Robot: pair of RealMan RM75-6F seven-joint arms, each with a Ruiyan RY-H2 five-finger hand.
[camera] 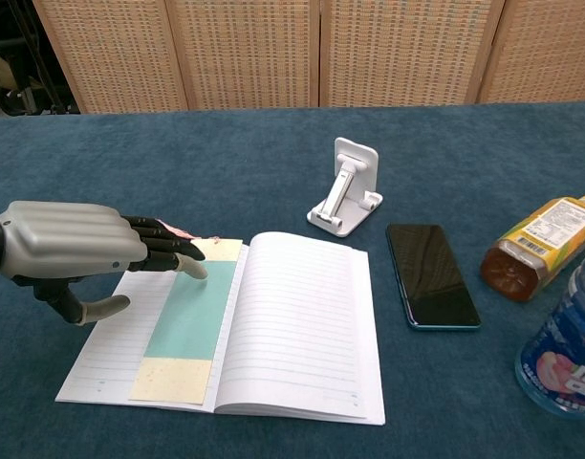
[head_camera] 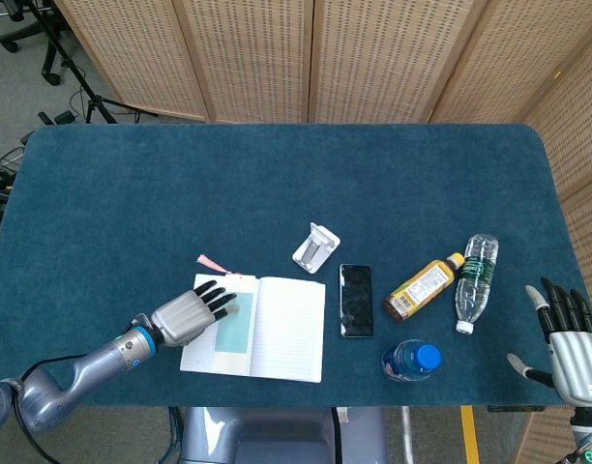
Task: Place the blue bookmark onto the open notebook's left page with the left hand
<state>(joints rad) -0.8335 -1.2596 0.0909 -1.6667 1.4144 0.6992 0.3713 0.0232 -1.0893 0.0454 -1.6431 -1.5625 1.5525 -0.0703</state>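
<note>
The open notebook (head_camera: 277,331) (camera: 297,325) lies near the table's front edge. The blue bookmark (head_camera: 236,327) (camera: 187,320), a teal strip with cream ends, lies flat along the left page next to the spine. Its pink tassel (head_camera: 214,263) (camera: 175,230) trails off past the notebook's top edge. My left hand (head_camera: 190,314) (camera: 77,251) hovers over the page's upper left, fingers stretched out. The fingertips (camera: 190,271) reach the bookmark's top end; it grips nothing. My right hand (head_camera: 572,343) stays at the front right corner, fingers spread and empty.
A white phone stand (head_camera: 315,247) (camera: 347,188) sits behind the notebook. A dark phone (head_camera: 355,300) (camera: 431,275) lies to its right. Further right are an orange juice bottle (head_camera: 422,287) (camera: 541,247), a clear bottle (head_camera: 477,280) and a blue-capped bottle (head_camera: 412,361) (camera: 570,354).
</note>
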